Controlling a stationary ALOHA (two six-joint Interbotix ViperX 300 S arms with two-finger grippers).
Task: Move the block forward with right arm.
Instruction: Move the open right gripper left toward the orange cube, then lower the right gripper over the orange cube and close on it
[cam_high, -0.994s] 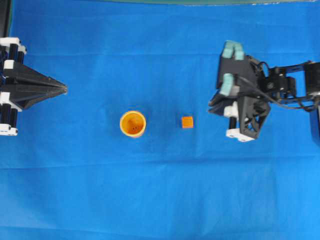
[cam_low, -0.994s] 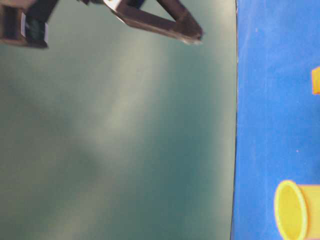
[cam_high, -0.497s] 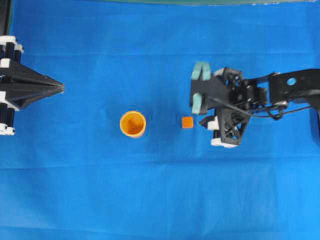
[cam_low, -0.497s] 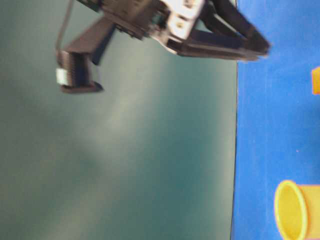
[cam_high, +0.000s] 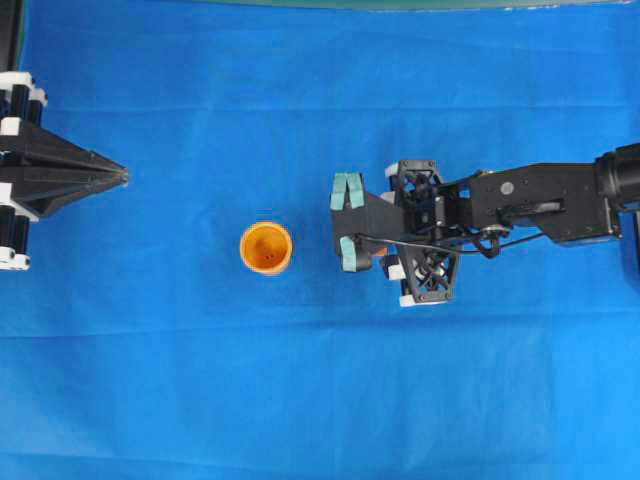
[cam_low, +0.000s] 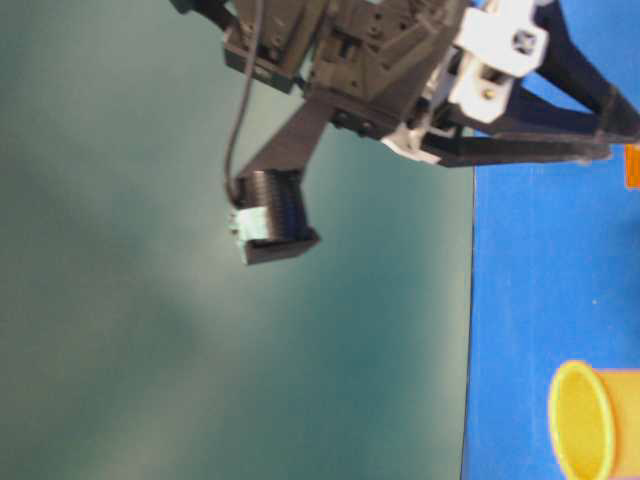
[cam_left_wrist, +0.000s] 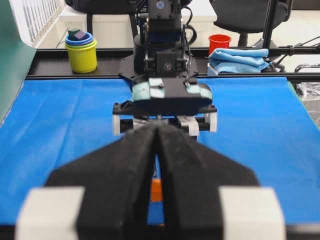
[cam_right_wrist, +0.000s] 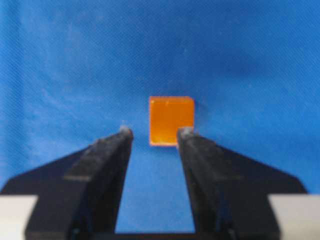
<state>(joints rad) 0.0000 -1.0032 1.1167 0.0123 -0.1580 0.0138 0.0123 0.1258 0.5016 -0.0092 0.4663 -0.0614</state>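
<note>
The block (cam_right_wrist: 171, 120), a small orange cube, lies on the blue cloth just past my right gripper's (cam_right_wrist: 154, 134) tips. Its jaws stand open with only cloth between them, and the right fingertip (cam_right_wrist: 186, 134) overlaps the block's lower right corner. From overhead, the right gripper (cam_high: 385, 255) hangs over the block and hides nearly all of it. At table level the block (cam_low: 632, 166) peeks in at the frame's edge, close under the black fingers (cam_low: 560, 150). My left gripper (cam_high: 122, 177) rests far to the left, shut and empty, with its tips (cam_left_wrist: 158, 131) together.
An orange-yellow cup (cam_high: 266, 247) stands upright on the blue cloth (cam_high: 300, 380), left of the block, between the two arms. Behind the table are stacked cups (cam_left_wrist: 82, 52), a red cup (cam_left_wrist: 220, 43) and a folded blue towel (cam_left_wrist: 240, 59).
The right arm has swung left and come down over the block, and its jaws have widened. The block, the cup and the left arm have not moved.
</note>
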